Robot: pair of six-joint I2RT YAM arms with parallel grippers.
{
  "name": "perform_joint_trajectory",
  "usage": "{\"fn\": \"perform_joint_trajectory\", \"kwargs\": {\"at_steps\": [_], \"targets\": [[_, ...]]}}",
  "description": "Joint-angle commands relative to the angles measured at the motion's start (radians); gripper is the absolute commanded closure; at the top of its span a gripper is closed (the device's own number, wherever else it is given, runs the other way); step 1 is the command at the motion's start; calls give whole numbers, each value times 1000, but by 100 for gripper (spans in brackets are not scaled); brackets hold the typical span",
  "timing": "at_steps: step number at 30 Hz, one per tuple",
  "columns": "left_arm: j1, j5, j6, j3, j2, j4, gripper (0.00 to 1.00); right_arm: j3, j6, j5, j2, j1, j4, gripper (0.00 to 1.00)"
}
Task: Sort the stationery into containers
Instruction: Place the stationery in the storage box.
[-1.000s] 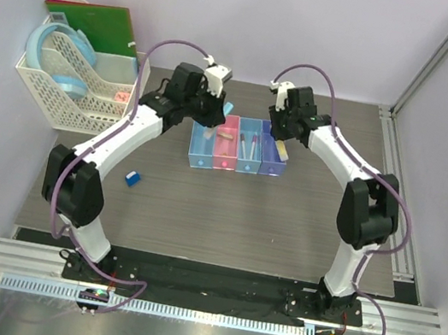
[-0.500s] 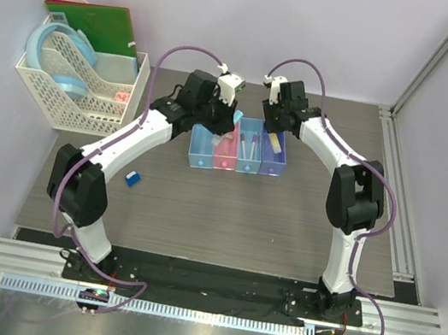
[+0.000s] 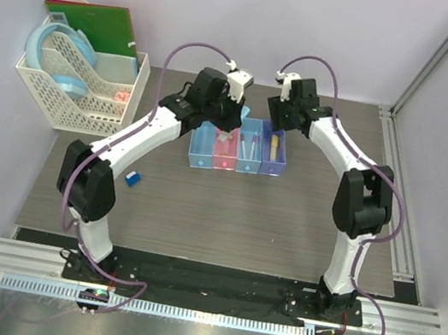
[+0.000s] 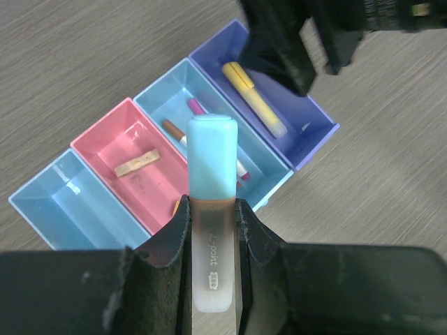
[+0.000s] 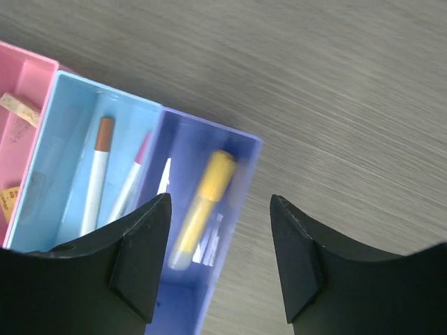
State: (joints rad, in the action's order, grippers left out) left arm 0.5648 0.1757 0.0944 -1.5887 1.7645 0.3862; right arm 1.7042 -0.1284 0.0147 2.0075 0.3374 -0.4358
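Observation:
My left gripper (image 4: pixel 211 209) is shut on a marker with a light blue cap (image 4: pixel 211 157) and holds it above the row of bins; it also shows in the top view (image 3: pixel 230 122). The blue bin (image 4: pixel 66 209) looks empty. The pink bin (image 4: pixel 115 132) holds tan erasers (image 4: pixel 137 162). The light blue bin (image 5: pixel 56 153) holds two white pens (image 5: pixel 98 174). The purple bin (image 5: pixel 209 129) holds the yellow marker (image 5: pixel 202 206). My right gripper (image 5: pixel 220 202) is open and empty just above the purple bin. A small blue cube (image 3: pixel 132 176) lies on the table, left of the bins.
A white lattice basket (image 3: pixel 87 104) stands at the back left with a green book (image 3: pixel 93 23) and pale blue rings (image 3: pixel 58 51). The two wrists are close together over the bins; the right arm (image 4: pixel 307 35) shows at the top of the left wrist view.
My left gripper has moved right with the blue-capped marker, from the blue bin's end to over the pink bin. My right gripper shifted slightly over the purple bin.

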Motion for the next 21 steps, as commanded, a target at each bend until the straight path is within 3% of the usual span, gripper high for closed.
{"fn": "perform_joint_trajectory", "kwargs": {"at_steps": [1, 6, 13, 16, 21], "targets": [[32, -32, 57, -115, 68, -24, 100, -40, 33, 56, -211, -96, 22, 36], [49, 36, 137, -244, 222, 8, 100, -146, 26, 59, -364, -247, 23, 34], [70, 96, 209, -472, 450, 25, 100, -357, 3, 64, -521, -354, 31, 33], [70, 122, 226, -583, 532, 49, 100, -425, 0, 68, -567, -367, 40, 33], [69, 151, 251, -611, 587, -4, 100, -500, 7, 70, -612, -368, 57, 33]]}}
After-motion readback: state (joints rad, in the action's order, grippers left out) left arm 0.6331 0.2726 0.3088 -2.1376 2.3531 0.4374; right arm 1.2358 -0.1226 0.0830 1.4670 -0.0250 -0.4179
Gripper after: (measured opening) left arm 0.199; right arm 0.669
